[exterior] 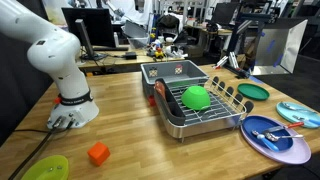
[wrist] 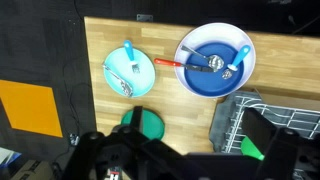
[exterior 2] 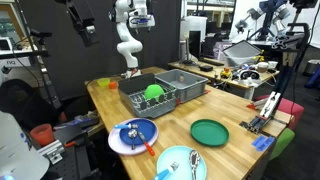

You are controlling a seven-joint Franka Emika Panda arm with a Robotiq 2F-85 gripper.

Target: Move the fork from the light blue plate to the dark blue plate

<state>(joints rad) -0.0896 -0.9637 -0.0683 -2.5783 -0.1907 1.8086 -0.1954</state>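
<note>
Hovering high over the bench (wrist: 168, 100) (approach step, nothing grasped yet) | jaws look apart and empty | fork (wrist: 134, 72) lies on the light blue plate (wrist: 114, 62), near the dark blue plate (wrist: 200, 82) | next: descend, straddle fork, close.

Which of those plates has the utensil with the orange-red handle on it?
The dark blue plate with the paler rim: the orange-red handle juts over its edge. The light blue plate beside it holds only blue-handled and metal cutlery.
</note>
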